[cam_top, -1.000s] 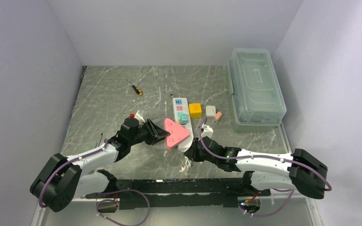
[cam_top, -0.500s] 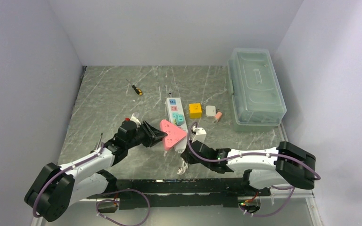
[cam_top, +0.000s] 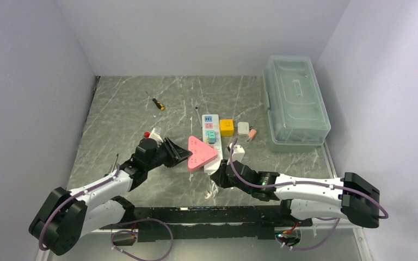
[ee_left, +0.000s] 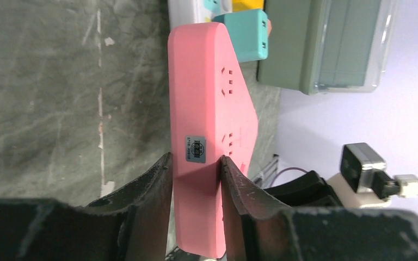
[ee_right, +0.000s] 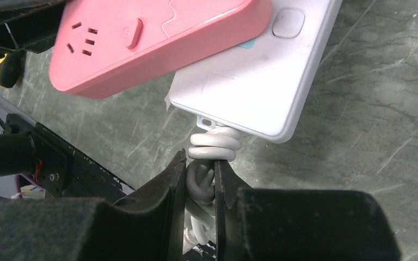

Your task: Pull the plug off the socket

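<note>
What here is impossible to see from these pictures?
Pink plug: prongs under its own body, every view.
Its label, left wrist view: too small to read.
Cord, right wrist view: lower part hidden behind the right tool.
Power strip, right wrist view: far end beyond top edge.
Box contents, top view: cloudy lid.

The socket [cam_top: 210, 120] is a long, narrow white power strip. It lies flat, with its long axis running from near to far. Blue, pink and teal outlet faces show on its far half. A white cord [ee_right: 214, 145] leaves its near end in bundled loops, and my right fingers [ee_right: 175, 187] are closed on this bundle.

The plug [cam_top: 200, 154] is a flat pink triangular block with rounded corners and slot holes in its broad face. It sits over the strip's near half, with one corner overlapping the white body. My left fingers [ee_left: 153, 187] clamp it across its thickness at the opposite edge. Its pins are hidden, so I cannot tell whether they are seated.
</note>
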`<state>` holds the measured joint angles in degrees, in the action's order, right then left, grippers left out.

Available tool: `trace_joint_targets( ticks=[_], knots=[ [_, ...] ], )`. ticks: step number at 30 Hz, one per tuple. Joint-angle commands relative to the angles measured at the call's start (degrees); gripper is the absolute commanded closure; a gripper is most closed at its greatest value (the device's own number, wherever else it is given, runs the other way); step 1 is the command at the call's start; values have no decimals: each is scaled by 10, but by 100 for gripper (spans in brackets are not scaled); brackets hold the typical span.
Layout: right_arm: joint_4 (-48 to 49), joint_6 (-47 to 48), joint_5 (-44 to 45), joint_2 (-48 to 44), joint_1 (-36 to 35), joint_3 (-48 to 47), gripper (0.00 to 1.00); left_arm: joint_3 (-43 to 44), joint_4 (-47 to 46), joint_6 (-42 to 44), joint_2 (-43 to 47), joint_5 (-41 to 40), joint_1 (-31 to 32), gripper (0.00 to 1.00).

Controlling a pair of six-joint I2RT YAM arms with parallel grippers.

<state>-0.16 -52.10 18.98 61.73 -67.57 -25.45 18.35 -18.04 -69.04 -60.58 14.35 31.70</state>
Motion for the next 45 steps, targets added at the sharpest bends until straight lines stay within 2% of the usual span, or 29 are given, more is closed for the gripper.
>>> trace_joint_targets(
  ticks=[1,13,15,22,26,29,35,38,45],
  knots=[
    [102,-13,-28,-29,-4,-21,100,12,72,87,-2,-35,2,100],
    [131,-10,-18,55,-4,5,100,-6,-36,-30,-14,32,2,100],
    [145,-18,-22,51,-5,14,100,-6,-37,-34,-13,39,2,93],
    [173,-48,-14,-15,-4,41,100,-28,-34,-34,3,39,1,55],
    [175,-55,-5,-65,-4,53,100,-35,-28,-29,43,38,1,31],
    [171,-57,3,-95,-3,61,100,-28,0,-19,79,34,1,18],
    [174,-66,16,-144,-2,82,100,-9,72,-6,133,34,1,8],
    [193,-72,17,-171,-2,94,100,-12,78,-16,140,41,1,8],
    [165,-69,34,-206,-2,88,100,6,135,-9,158,34,0,7]
  ],
)
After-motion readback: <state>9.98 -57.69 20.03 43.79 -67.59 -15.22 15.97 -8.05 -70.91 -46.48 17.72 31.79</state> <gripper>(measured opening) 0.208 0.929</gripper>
